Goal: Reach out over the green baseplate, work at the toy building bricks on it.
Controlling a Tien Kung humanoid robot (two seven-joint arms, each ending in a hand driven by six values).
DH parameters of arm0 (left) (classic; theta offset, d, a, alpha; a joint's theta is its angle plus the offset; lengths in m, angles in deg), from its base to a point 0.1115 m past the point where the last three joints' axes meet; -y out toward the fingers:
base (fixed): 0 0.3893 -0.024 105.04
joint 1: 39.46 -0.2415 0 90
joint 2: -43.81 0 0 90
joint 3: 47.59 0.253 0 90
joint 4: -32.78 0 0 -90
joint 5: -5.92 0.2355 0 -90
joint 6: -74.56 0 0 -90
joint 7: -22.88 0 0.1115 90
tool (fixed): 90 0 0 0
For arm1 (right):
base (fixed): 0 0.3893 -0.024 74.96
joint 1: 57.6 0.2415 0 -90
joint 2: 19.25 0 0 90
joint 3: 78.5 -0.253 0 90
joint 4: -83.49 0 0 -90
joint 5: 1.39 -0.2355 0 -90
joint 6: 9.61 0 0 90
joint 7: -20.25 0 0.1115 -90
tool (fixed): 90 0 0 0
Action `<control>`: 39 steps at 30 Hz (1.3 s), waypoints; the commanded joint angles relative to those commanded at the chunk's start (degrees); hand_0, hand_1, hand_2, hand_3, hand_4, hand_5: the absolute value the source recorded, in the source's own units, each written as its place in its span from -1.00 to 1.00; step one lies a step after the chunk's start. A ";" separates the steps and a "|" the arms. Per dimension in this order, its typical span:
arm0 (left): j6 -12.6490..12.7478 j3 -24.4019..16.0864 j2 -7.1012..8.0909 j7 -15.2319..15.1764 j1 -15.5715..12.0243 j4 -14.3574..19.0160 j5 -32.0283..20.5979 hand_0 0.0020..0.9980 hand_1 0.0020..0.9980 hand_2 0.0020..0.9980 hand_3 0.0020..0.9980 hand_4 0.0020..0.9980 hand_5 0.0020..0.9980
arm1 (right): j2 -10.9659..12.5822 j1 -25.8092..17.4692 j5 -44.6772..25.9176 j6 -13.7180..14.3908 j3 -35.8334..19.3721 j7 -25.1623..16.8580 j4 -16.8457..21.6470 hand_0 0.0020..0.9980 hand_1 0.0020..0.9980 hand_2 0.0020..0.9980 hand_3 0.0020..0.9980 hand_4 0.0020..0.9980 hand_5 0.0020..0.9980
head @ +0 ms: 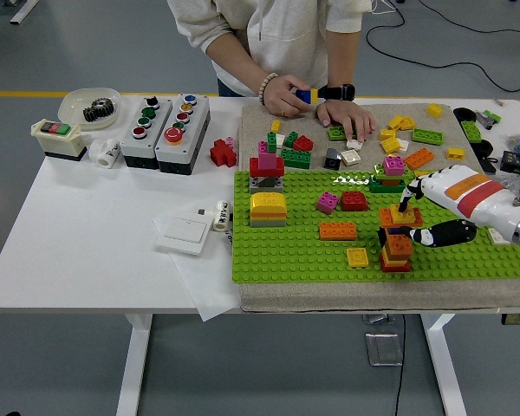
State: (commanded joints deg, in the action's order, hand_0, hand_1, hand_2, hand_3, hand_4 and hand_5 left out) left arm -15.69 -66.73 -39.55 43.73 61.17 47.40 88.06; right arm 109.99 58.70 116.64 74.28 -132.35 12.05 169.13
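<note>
White rectangular table [87, 260] carries everything. Beige felt mat [364, 295] covers its right half, w/ flat green studded baseplate [277, 256] on the mat's near part. Person in pale sweatshirt [277, 35] stands at far edge: one hand [283, 94] pinches a small blue brick [303, 95], other hand [347, 115] lies flat on mat among loose bricks.

Robot's right hand [423, 218], white shell w/ red band and black fingers, comes in from right over baseplate. Its index tip [406, 208] sits on a yellow brick atop an orange one, and its thumb [429, 235] at the top far edge of the short stack of orange, yellow and red bricks [395, 243], right of centre on the plate. Can't tell if the fingers actually clamp the yellow brick or just touch it. Left arm not seen.

Other builds on plate:
- yellow domed block on grey base [268, 209], left side
- red and magenta tower [266, 167], far left corner
- flat orange brick [314, 230], mid
- red brick [354, 201] beside small magenta brick [328, 202]
- yellow flat tile [358, 256], near the stack

Off mat, left: two grey push-button boxes [165, 126], white bowl w/ dark gear [91, 108], white wall switch plate [160, 232].
</note>
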 joint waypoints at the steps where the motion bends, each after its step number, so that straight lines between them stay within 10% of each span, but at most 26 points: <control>1: -0.01 -0.01 0.01 0.00 0.00 0.00 0.02 0.10 0.25 0.38 0.23 0.30 0.46 | 0.02 -0.01 0.02 -0.01 0.00 0.00 0.01 0.17 0.21 0.32 0.11 0.44 -0.08; 39: -0.60 -0.61 -0.12 -0.23 -0.26 0.05 0.90 0.10 0.25 0.38 0.23 0.30 0.46 | -0.59 0.81 -1.26 1.79 -0.96 -0.51 -2.08 0.17 0.21 0.32 0.12 0.44 -0.08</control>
State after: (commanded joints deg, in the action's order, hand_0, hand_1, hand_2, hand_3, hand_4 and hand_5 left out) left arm -16.29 -67.34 -39.66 43.50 60.91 47.45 88.96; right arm 109.40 59.51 115.37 76.06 -133.31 11.54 167.05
